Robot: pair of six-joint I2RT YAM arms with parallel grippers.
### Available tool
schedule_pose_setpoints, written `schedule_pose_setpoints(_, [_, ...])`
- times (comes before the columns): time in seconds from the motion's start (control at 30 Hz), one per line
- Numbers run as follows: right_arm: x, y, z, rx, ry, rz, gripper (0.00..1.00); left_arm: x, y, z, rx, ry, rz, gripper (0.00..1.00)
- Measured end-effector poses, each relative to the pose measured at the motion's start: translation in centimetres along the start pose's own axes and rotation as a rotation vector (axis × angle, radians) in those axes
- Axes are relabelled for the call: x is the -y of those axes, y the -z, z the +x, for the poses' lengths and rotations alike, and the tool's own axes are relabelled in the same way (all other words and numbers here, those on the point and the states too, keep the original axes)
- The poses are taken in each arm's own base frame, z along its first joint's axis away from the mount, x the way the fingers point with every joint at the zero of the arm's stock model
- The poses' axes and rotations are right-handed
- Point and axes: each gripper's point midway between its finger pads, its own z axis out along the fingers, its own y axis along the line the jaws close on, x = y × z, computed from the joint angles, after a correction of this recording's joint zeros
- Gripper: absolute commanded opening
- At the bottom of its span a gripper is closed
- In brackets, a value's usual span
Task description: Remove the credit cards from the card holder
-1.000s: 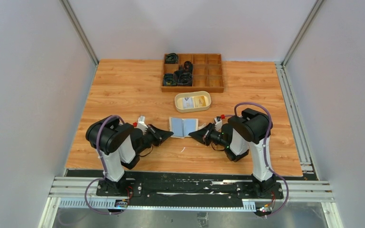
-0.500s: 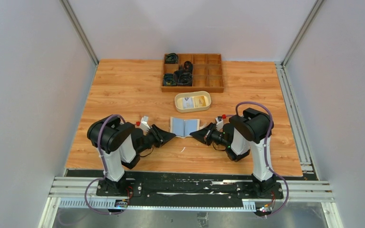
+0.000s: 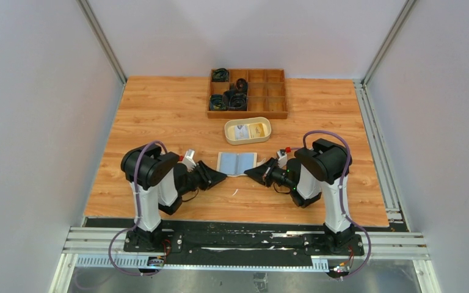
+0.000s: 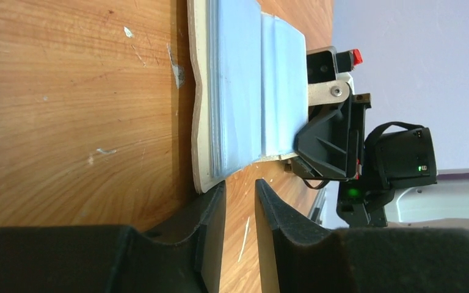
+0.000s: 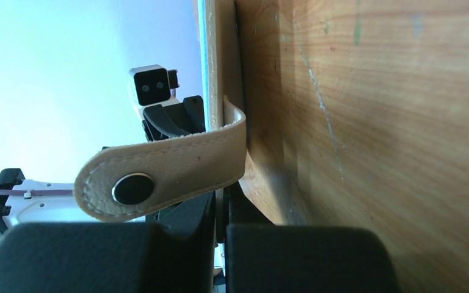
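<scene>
- The card holder [image 3: 237,163] lies open and flat on the table [image 3: 159,110] between your two grippers. Its long axis runs left to right, from one gripper to the other.
- The card sleeves [image 4: 247,91] sit in it, pale blue faces up. Two cards are already out, in the cream tray behind the holder.
- Your left gripper [image 4: 239,186]: jaws a narrow slit apart, nothing in them. The holder's left edge is just ahead of the fingertips, slightly to one side. The sleeves lie beyond it, toward the right arm.
- Your right gripper [image 5: 221,210]: jaws closed, seemingly pinching the holder's right edge under the closure tab [image 5: 159,177], which curls up over the fingers.
- Both arms are equally near. The left is free, so the pull is likely its job, along the long axis and low to the wood.
- Can't tell how many cards are left in the holder, where card ends and pocket begins, or whether the left fingertip touches the leather. The tab blocks most of the right wrist view, and the top view is too small for detail.
</scene>
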Motion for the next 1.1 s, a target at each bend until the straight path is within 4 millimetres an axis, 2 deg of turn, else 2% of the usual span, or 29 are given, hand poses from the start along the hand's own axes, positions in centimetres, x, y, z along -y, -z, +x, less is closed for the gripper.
schedule_pose_setpoints(0.13, [0.0,0.0,0.0,0.0,0.0,0.0,0.0,-0.2,0.9,-0.8,0.035,-0.014,-0.01,0.34])
schedule_pose_setpoints(0.3, [0.0,0.1,0.0,-0.004,0.001,-0.001,0.0,-0.4,2.2,-2.4,0.095,-0.023,-0.019,0.51])
schedule_pose_setpoints(0.5, [0.0,0.2,0.0,-0.015,0.003,-0.003,0.0,0.6,2.9,-4.2,0.157,-0.036,0.002,0.52])
schedule_pose_setpoints(0.9, [-0.1,0.9,0.3,-0.072,0.005,-0.015,0.0,0.9,0.7,-8.5,0.174,-0.165,-0.167,0.56])
schedule_pose_setpoints(1.0, [-0.2,1.1,0.6,-0.095,0.005,-0.021,0.0,-0.1,0.2,-8.2,0.138,-0.155,-0.211,0.56])
schedule_pose_setpoints(1.03, [-0.2,1.1,0.7,-0.104,0.005,-0.023,0.0,-1.0,0.1,-7.8,0.116,-0.143,-0.238,0.56])
schedule_pose_setpoints(1.1, [-0.4,1.2,0.7,-0.11,0.007,-0.028,0.0,-1.2,0.0,-7.6,0.104,-0.134,-0.238,0.56])
